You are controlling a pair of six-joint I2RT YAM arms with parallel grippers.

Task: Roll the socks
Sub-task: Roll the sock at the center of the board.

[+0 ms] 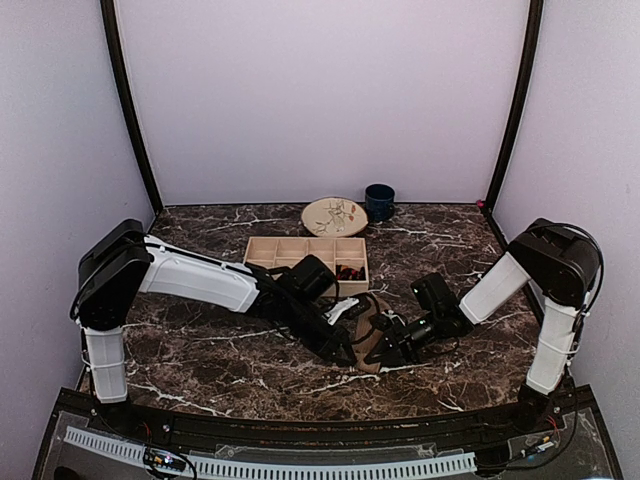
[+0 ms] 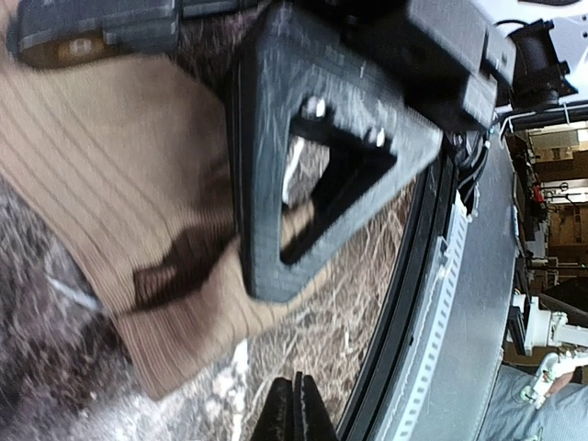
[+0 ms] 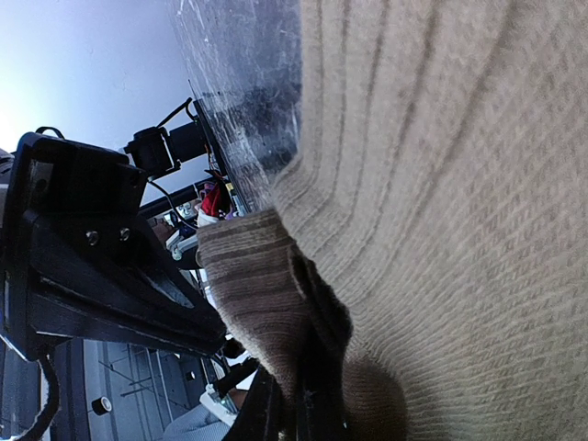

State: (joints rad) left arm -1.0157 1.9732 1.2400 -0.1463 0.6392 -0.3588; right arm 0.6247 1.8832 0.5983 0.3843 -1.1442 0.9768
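The right gripper (image 3: 296,404) has its jaws pinched tight on a fold of the tan sock (image 3: 441,230). The left gripper (image 2: 296,406) has its jaws pressed together (nothing visible between them) beside the sock's near edge.

Robotics lab test cell. Marble-look table (image 1: 200,360) boxed in by plain lilac walls (image 1: 320,100) and black poles (image 1: 130,110); left arm (image 1: 195,275) and right arm (image 1: 495,285) bolted along the bottom edge beside a white slotted rail (image 1: 270,465). Cluttered shelves (image 2: 556,184) at far right of the left wrist view.
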